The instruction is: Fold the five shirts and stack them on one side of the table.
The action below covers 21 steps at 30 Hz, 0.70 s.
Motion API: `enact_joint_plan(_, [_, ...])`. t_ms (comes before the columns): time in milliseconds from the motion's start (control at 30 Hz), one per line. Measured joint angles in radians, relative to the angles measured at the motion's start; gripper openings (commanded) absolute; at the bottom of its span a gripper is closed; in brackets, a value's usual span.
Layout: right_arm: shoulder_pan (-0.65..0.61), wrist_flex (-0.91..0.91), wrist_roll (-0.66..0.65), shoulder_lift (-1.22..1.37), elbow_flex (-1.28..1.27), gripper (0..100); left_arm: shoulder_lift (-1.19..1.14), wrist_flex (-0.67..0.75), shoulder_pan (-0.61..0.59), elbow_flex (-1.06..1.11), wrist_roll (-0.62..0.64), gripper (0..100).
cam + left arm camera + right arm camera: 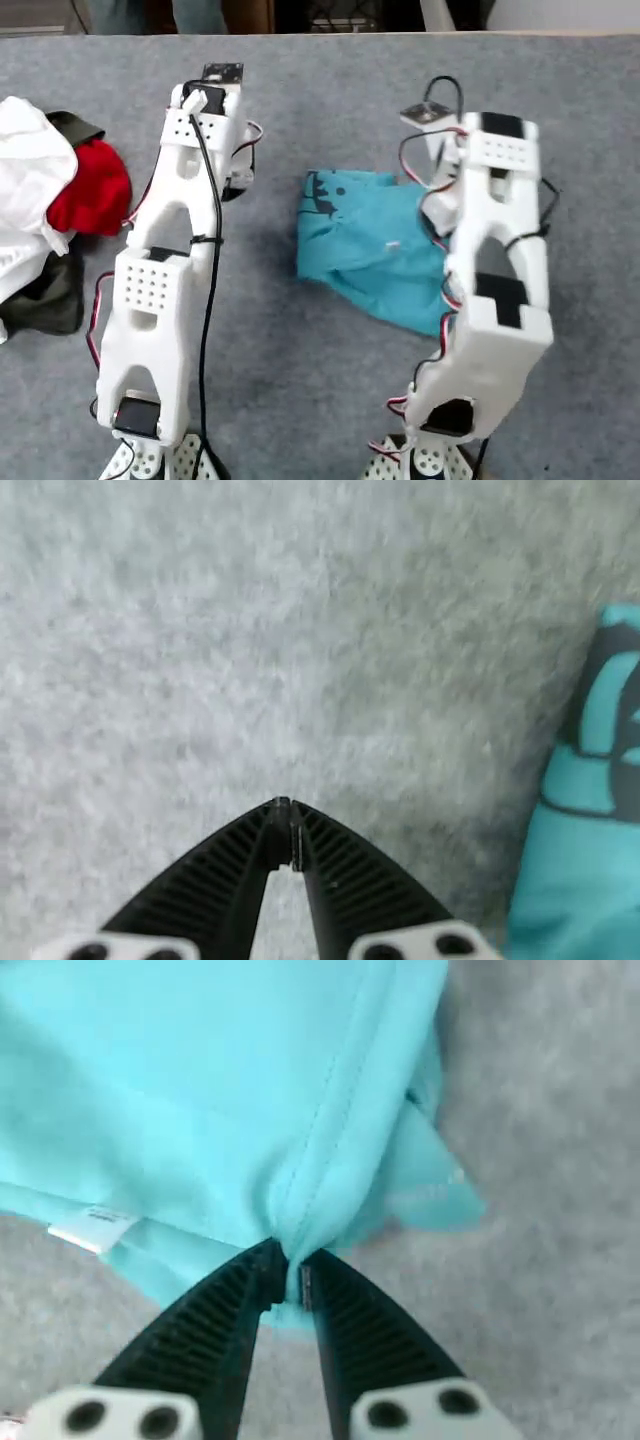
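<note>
Soft teal cloth shirt (200,1090) on fuzzy grey felt table (250,630).

My high camera sits above and behind the two arm bases. It looks steeply down across the grey felt-covered table (300,380) toward its far edge, from far enough off to take in most of both arms. My left wrist camera peers along the left gripper (284,832) at the felt from close by, my right wrist camera past the right gripper (290,1278) from nearer still, and all three views share the crumpled teal cotton shirt (365,245).
</note>
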State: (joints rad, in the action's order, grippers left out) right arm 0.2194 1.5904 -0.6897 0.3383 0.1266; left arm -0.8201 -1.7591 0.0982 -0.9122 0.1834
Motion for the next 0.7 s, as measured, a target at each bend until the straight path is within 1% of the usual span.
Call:
enact_joint_plan(67, [0.023, 0.008, -0.023, -0.046, -0.052, 1.5, 0.035, 0.000, 0.000, 0.052, 0.000, 3])
enact_joint_plan(167, [0.025, 0.003, -0.064, -0.126, -0.157, 1.8, 0.087, 0.021, 0.002, 0.123, 0.000, 3])
enact_joint_plan(400, [0.023, 0.003, -0.091, -0.351, -0.391, 2.8, 0.238, 0.133, 0.028, 0.374, 0.000, 3])
enact_joint_plan(467, [0.009, 0.003, -0.091, -0.413, -0.466, 7.3, 0.298, 0.193, 0.028, 0.474, 0.000, 3])
enact_joint_plan(600, [-0.017, 0.003, -0.101, -0.505, -0.600, 20.1, 0.437, 0.333, 0.028, 0.695, -0.003, 3])
enact_joint_plan(700, [-0.017, -0.003, -0.101, -0.552, -0.654, 25.4, 0.542, 0.434, 0.028, 0.853, -0.005, 3])
